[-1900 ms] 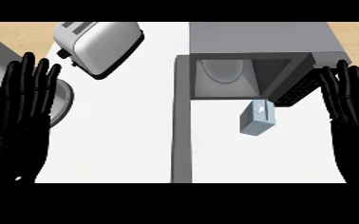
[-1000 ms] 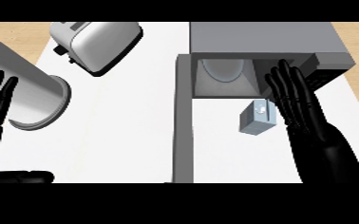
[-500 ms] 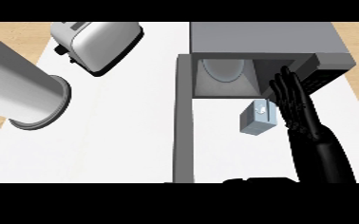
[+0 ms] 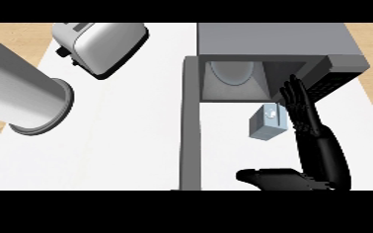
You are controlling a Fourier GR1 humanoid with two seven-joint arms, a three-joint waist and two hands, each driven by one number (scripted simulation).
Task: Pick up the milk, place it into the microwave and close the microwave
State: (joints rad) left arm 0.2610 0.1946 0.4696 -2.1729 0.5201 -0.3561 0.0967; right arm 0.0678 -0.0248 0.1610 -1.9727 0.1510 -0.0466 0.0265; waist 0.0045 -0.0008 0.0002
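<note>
The milk (image 4: 264, 122) is a small grey-blue carton standing on the counter just in front of the open microwave (image 4: 277, 42). The microwave cavity (image 4: 233, 79) has a round plate inside, and its door (image 4: 191, 123) is swung out toward me on the left. My right hand (image 4: 304, 118) stands edge-on right beside the carton's right side with straight fingers pointing at the cavity and its thumb (image 4: 277, 176) spread to the left below the carton. It is open; I cannot tell whether it touches the carton. My left arm is out of view; a grey cylinder with a round base stands at the left.
A silver toaster (image 4: 102, 42) lies at the back left of the white counter (image 4: 131, 143). The open door stands as a wall between the left and right parts of the counter.
My right hand has shifted a little left toward the carton and its thumb has come into view below it. The grey cylinder has stayed standing at the left.
</note>
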